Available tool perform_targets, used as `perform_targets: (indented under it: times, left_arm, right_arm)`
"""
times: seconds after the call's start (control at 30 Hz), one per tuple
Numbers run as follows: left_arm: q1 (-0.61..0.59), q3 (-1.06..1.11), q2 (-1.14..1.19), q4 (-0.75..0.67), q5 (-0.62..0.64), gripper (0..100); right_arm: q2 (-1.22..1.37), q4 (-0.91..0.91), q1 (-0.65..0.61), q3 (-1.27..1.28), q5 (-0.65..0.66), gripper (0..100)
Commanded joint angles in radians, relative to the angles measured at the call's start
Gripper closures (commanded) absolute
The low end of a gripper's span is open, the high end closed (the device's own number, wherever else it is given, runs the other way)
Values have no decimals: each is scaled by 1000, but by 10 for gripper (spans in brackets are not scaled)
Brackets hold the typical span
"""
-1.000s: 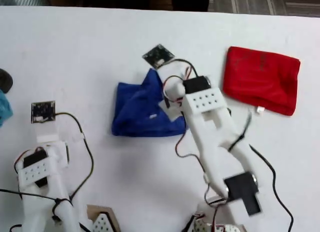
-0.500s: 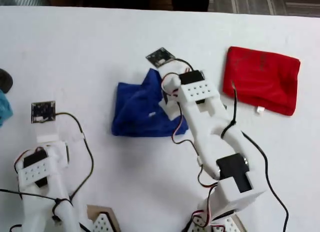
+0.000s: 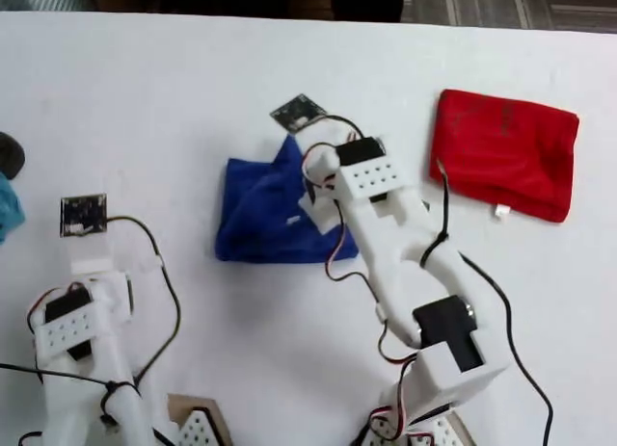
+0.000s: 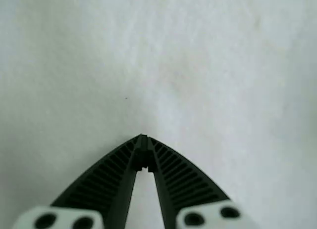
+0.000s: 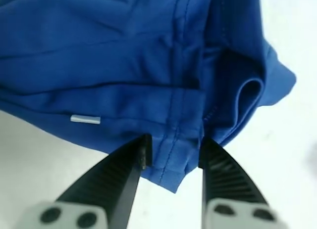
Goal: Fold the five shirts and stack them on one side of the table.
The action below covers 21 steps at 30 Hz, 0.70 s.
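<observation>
The white counter carries two of my shirts in mid-field. One is a blue shirt, loosely bunched and only half folded. The other is a red shirt, already folded flat.

Over the last second my right arm has shifted only a little to the left, its gripper staying at the blue shirt's right edge. I take that as lining up for the next fold, so the blue one is in hand, not finished.

The right tool has its jaws moderately apart, straddling the stitched hem at a corner of the blue shirt. The cloth lies between them and one finger seems to touch the hem, but nothing is clamped yet. The red shirt lies well apart from this tool, on the side away from my other arm.

The left tool has its tips pressed together on nothing, over bare counter, well apart from both shirts.
</observation>
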Motion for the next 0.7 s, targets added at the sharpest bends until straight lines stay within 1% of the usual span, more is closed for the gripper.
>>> perform_targets:
  times: [0.0, 0.13, 0.47, 0.67]
  left_arm:
    - [-6, -4, -18, -14, 9, 974]
    - [-6, -4, -18, -14, 9, 974]
    - [-6, -4, -18, -14, 9, 974]
    - [-6, -4, -18, -14, 9, 974]
  right_arm:
    - [-1, 5, 16, -35, 2, 838]
    - [-1, 5, 16, -35, 2, 886]
    - [2, 5, 15, -35, 2, 868]
    - [102, 5, 15, -44, 2, 868]
